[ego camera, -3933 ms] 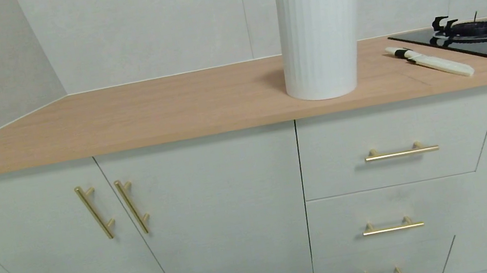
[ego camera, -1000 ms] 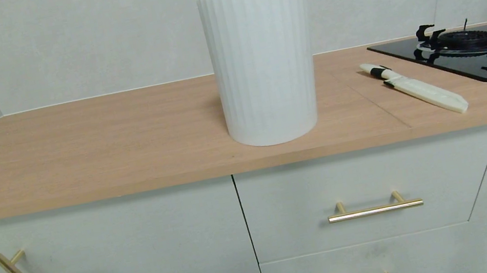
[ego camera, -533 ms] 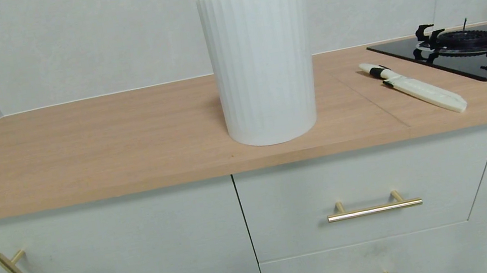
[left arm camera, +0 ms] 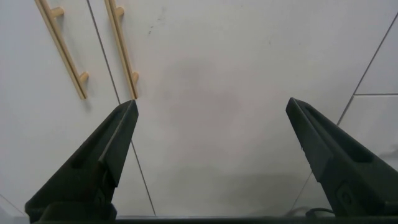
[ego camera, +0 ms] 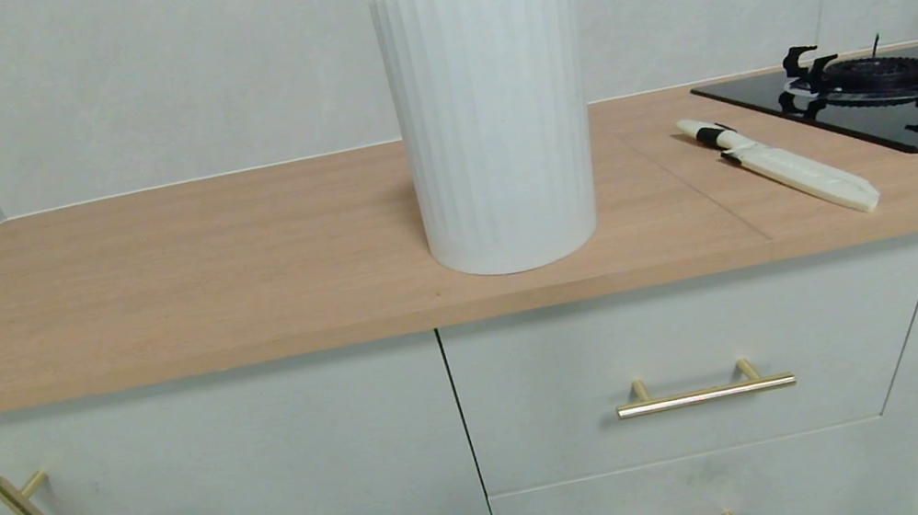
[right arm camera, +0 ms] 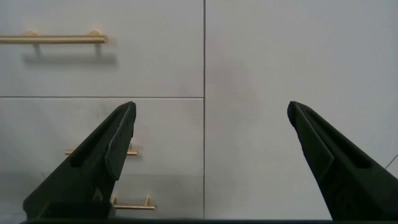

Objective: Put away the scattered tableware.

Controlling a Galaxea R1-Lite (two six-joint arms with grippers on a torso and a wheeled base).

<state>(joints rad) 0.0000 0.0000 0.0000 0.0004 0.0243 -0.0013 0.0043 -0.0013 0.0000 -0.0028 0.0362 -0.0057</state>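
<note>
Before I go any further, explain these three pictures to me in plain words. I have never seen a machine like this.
This is a two-armed robot on wheels, facing a kitchen counter. The large picture comes from a camera on its head, looking forward and down. It shows a wooden countertop with a tall white ribbed container standing upright on it. A pale knife lies flat to the container's right, and a black gas hob sits beyond the knife. Below are white cabinet doors and drawers with gold handles.

The two smaller pictures come from cameras on the wrists. The dark wedges at each side belong to that arm's claw. The left claw is open and faces the cabinet doors. The right claw is open and faces the drawers. Neither holds anything.
</note>
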